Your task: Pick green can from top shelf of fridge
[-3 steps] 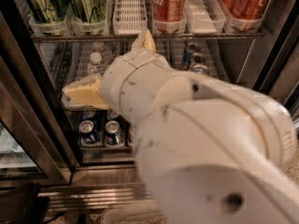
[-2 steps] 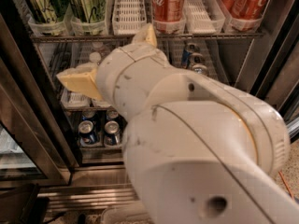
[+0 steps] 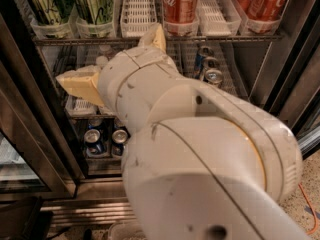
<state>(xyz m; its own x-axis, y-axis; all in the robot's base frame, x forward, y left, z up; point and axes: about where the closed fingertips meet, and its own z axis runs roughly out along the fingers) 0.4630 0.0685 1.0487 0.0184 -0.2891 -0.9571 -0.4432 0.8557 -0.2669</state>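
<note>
Two green cans (image 3: 42, 4) (image 3: 95, 4) stand side by side at the left end of the top shelf (image 3: 150, 40), in white plastic lane trays (image 3: 137, 9). The fridge (image 3: 30, 124) stands open in front of me. My gripper (image 3: 115, 59) is open and empty, below and just right of the green cans, in front of the shelf under them. One cream finger (image 3: 75, 83) points left and the other (image 3: 155, 36) points up at the top shelf's edge. My white arm (image 3: 200, 149) fills the lower right and hides much of the lower shelves.
Red cola cans (image 3: 180, 4) (image 3: 260, 1) stand on the top shelf to the right. Slim blue-silver cans (image 3: 207, 66) sit on the middle rack, and more cans (image 3: 95, 139) on the bottom rack. A dark door frame (image 3: 295, 74) borders the right, a louvred base (image 3: 95, 214) lies below.
My gripper has turned a little but has hardly moved from its place. The cans have not moved.
</note>
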